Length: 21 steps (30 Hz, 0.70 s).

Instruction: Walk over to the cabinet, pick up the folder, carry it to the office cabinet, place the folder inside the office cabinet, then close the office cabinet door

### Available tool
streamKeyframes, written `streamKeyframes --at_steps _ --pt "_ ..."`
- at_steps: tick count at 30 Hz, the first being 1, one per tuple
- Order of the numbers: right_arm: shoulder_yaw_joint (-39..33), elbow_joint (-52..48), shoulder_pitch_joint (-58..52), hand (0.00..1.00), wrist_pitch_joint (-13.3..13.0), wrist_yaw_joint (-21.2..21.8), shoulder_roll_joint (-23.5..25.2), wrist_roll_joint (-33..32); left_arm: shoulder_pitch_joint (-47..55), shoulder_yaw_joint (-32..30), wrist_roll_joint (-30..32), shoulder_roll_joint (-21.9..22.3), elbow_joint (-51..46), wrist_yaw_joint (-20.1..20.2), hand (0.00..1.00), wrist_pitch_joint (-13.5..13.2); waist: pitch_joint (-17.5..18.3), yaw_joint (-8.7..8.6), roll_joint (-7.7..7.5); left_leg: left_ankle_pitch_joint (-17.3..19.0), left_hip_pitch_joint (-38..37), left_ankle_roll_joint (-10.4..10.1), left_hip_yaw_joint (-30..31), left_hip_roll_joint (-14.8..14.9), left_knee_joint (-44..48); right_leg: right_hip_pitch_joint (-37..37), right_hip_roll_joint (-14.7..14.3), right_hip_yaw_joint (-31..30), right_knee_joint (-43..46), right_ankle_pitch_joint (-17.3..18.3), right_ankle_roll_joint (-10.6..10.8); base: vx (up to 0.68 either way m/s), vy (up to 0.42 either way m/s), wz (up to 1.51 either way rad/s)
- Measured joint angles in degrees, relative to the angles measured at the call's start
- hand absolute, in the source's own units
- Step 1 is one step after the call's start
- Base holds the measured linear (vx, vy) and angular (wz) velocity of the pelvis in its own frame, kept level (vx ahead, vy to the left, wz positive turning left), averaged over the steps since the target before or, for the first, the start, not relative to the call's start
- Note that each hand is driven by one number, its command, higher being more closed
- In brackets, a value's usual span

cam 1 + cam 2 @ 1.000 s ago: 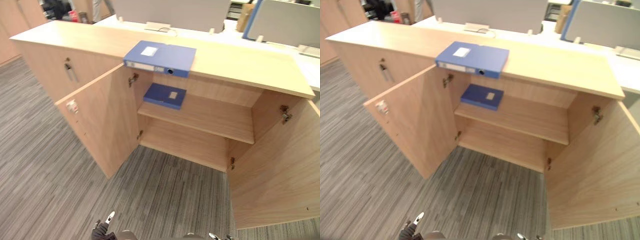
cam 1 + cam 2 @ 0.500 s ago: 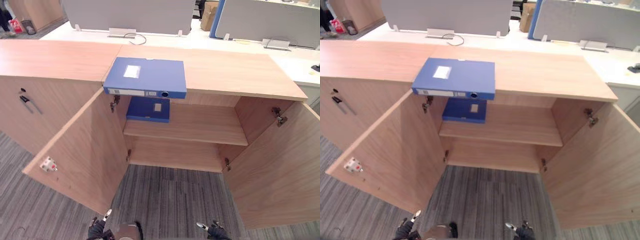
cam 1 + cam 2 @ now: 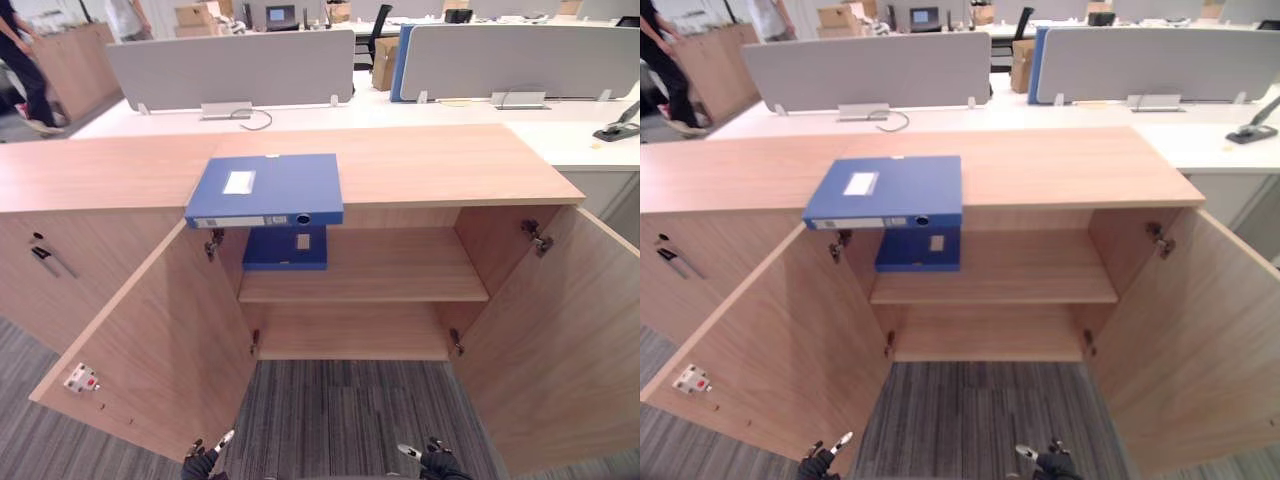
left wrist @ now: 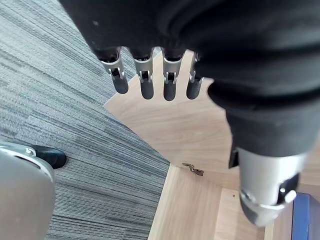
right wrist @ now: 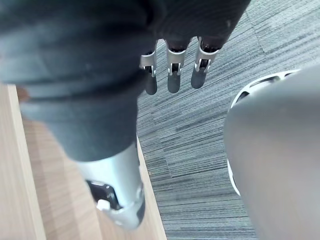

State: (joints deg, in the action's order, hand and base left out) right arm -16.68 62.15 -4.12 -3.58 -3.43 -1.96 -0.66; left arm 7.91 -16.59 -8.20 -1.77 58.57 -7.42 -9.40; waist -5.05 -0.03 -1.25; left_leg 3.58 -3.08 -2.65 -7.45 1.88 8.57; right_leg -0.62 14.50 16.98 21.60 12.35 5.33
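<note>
A large blue folder (image 3: pixel 265 190) lies flat on the wooden top of the cabinet (image 3: pixel 450 165), its spine overhanging the front edge above the opening. A smaller blue folder (image 3: pixel 286 247) lies on the middle shelf (image 3: pixel 390 270) inside, at its left end. Both cabinet doors stand wide open, the left door (image 3: pixel 150 340) and the right door (image 3: pixel 570 340). My left hand (image 3: pixel 205 462) and right hand (image 3: pixel 432 462) hang low over the carpet, well short of the cabinet. In the wrist views the left hand (image 4: pixel 144 82) and right hand (image 5: pixel 172 75) have relaxed, straight fingers and hold nothing.
Left of the opening is a closed cabinet section with a metal handle (image 3: pixel 45 258). Behind the cabinet stand white desks with grey dividers (image 3: pixel 230 70). A person (image 3: pixel 22 65) walks at the far left. Grey carpet (image 3: pixel 340 410) lies between me and the cabinet.
The camera has swung round and now faces the cabinet squarely, with the opening centred. The folders and doors have not moved. Both hands stay low.
</note>
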Motion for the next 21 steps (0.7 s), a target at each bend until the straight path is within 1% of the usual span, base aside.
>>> streamKeyframes --at_steps 1,2,4,5,8,9,10,11,12,13,14,15,16,17,18,19,20,21 --pt "0.0 0.0 0.1 0.0 0.0 0.0 0.0 0.0 -0.1 -0.6 0.1 0.3 0.0 0.0 0.0 0.0 -0.1 -0.08 -0.06 0.0 0.1 -0.7 0.5 0.8 0.0 -0.4 -0.8 0.6 -0.3 0.2 -0.3 0.15 -0.275 0.11" --pt "0.0 0.3 0.1 0.0 0.0 0.0 -0.1 0.1 -0.3 -0.6 0.2 0.6 0.0 0.0 0.0 0.0 -0.1 -0.1 -0.14 0.0 0.1 -0.9 1.0 1.4 -0.1 -0.8 -1.5 1.4 -0.7 0.3 -0.5 0.13 -0.201 0.21" --pt "-0.1 1.1 0.1 0.0 0.1 0.0 -0.5 0.7 -1.0 -1.0 1.4 0.9 0.2 0.1 0.0 0.0 -0.4 -0.13 -0.63 0.3 -0.2 -2.3 2.4 2.8 -0.1 -2.7 -3.4 2.4 -2.4 0.8 -1.0 0.14 -0.174 0.24" --pt "-0.1 1.2 0.1 0.0 0.1 0.0 -0.5 0.9 -1.0 -1.2 1.4 0.9 0.3 0.1 0.0 0.0 -0.3 -0.11 -0.7 0.6 -0.2 -2.6 2.6 3.2 0.3 -3.1 -3.8 2.7 -2.6 0.8 -1.1 0.13 -0.118 0.23" --pt "0.0 1.7 0.1 0.0 0.1 -0.1 -0.9 1.4 -1.4 -1.4 1.4 0.6 0.3 0.1 0.0 0.1 -1.0 -0.2 -0.85 4.1 1.3 -3.7 4.3 5.4 5.2 -5.8 -6.6 3.7 -4.7 1.8 -1.9 0.11 -0.086 0.18" --pt "0.0 1.9 0.1 0.0 0.0 -0.1 -0.9 1.2 -1.5 -1.8 1.1 0.4 0.3 0.0 0.0 0.2 -1.1 -0.17 -0.48 6.0 2.8 -4.1 4.5 6.9 8.8 -6.4 -7.7 4.0 -5.5 2.4 -2.3 0.09 -0.09 0.03" --pt "-0.1 2.2 0.2 0.0 -0.1 -0.5 -0.8 -0.2 -1.6 -2.1 0.6 0.0 0.2 0.0 0.0 0.2 -1.3 -0.06 -0.81 7.4 4.8 -4.0 4.3 7.9 13.1 -6.5 -8.9 4.0 -5.6 3.1 -2.8 0.09 -0.088 0.01" --pt "-0.2 2.3 0.2 0.0 -0.1 -0.6 -0.7 -0.9 -2.0 -2.2 0.3 -0.3 0.0 0.0 0.0 0.3 -1.5 -0.04 -0.86 7.7 6.0 -3.7 4.0 8.6 15.8 -6.6 -9.4 4.1 -5.4 3.4 -3.1 0.08 -0.091 -0.02" --pt "-0.3 2.8 0.1 0.0 -0.1 -0.8 -0.7 -2.5 -2.2 -2.2 -1.3 -0.8 0.0 0.0 0.0 0.4 -1.8 -0.07 -1.19 8.1 8.1 -3.0 3.0 9.7 20.1 -6.8 -10.1 4.1 -5.2 3.6 -3.6 0.1 -0.115 0.0" --pt "-1.1 2.9 -0.3 0.0 0.0 -1.1 -0.6 -2.9 -2.6 -1.8 -3.3 -0.8 -0.1 0.1 0.0 0.5 -2.1 0.11 -1.31 8.0 9.2 -3.0 1.8 10.6 22.7 -7.8 -10.5 4.1 -5.3 3.6 -3.7 0.13 -0.112 0.04" --pt "-1.6 2.9 -0.2 0.0 0.0 -1.2 -0.4 -2.9 -3.0 -1.5 -4.3 -0.8 -0.5 0.1 0.0 0.5 -2.8 0.12 -1.39 8.0 9.6 -2.9 1.2 10.8 24.6 -8.6 -10.6 4.1 -5.5 3.7 -3.9 0.18 -0.059 0.08" --pt "-2.0 3.2 -0.8 0.0 0.1 -1.3 -0.6 -2.9 -3.0 -0.2 -6.3 -0.8 -1.7 0.3 0.0 0.6 -3.7 0.23 -1.58 9.6 10.4 -3.3 0.5 10.4 27.0 -9.9 -10.2 4.1 -6.1 3.9 -4.3 0.15 -0.003 0.08" --pt "-2.1 3.5 -0.9 0.0 0.2 -1.4 -0.8 -2.8 -2.8 0.5 -7.3 -0.6 -2.6 0.3 0.0 0.6 -3.8 0.25 -1.4 11.0 10.6 -3.4 0.4 9.5 26.8 -10.3 -10.0 4.1 -6.3 4.0 -4.3 0.16 0.069 0.06" --pt "-2.2 3.8 -1.0 0.0 0.3 -1.6 -1.0 -2.8 -2.2 2.2 -8.9 -0.3 -5.8 0.3 0.0 0.7 -3.9 0.28 -1.18 12.5 11.9 -2.1 -0.3 7.1 26.0 -10.5 -8.9 3.9 -6.1 4.1 -4.5 0.15 0.148 -0.01" --pt "-2.2 3.8 -0.9 0.0 0.4 -1.7 -1.0 -2.8 -1.3 3.7 -10.8 0.4 -10.4 0.3 0.0 0.7 -4.2 0.49 -1.0 11.6 12.5 -1.5 -2.0 4.3 22.1 -10.4 -7.9 3.5 -5.4 4.1 -4.4 0.15 0.179 -0.03" --pt "-2.3 3.6 -1.2 0.0 0.4 -1.7 -1.4 -2.8 -0.7 4.8 -12.3 1.1 -14.1 0.4 0.0 0.5 -4.3 0.62 -0.03 7.0 12.6 2.0 -2.0 2.7 18.4 -10.3 -7.8 2.9 -4.5 4.1 -4.3 0.18 0.201 -0.09" --pt "-1.9 3.3 -1.5 0.0 0.5 -1.7 -1.3 -2.6 0.2 5.9 -14.5 1.0 -18.2 0.7 0.0 0.2 -3.9 1.11 -0.5 6.7 10.8 2.3 -2.4 1.6 16.4 -9.9 -7.2 1.8 -4.0 4.1 -4.0 0.16 0.13 -0.02" --pt "-1.7 3.1 -1.8 0.0 0.5 -1.6 -1.1 -2.6 0.6 6.5 -15.9 0.9 -20.7 0.8 0.0 0.0 -3.6 1.18 -0.92 6.3 10.4 2.8 -2.4 1.0 15.1 -9.5 -6.8 1.2 -4.0 3.8 -4.0 0.2 0.125 0.05"
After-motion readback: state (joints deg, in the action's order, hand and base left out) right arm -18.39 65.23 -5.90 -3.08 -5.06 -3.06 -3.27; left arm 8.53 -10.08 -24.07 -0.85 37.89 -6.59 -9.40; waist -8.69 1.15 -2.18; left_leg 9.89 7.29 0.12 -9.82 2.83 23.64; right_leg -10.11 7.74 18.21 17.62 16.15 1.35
